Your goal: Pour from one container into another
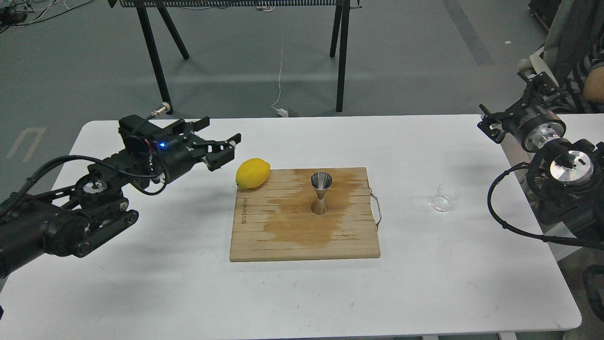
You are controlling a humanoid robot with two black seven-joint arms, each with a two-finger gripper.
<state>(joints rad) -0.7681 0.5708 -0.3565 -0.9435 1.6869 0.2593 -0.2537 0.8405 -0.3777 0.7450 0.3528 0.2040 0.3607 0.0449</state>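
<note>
The steel jigger (321,192) stands upright near the middle of the wooden board (349,241), its upper cone open to me. The small clear glass cup (443,198) sits on the white table to the right of the board, with nothing touching it. My left gripper (222,140) hovers above the table's back left, well left of the jigger, open and empty. At the far right edge my right gripper (514,107) is raised beyond the cup, its fingers spread with nothing between them.
A yellow lemon (253,173) lies at the board's back left corner. A dark wet stain (302,222) spreads over the board around the jigger. A metal handle (376,208) sticks out of the board's right side. Black table legs stand behind.
</note>
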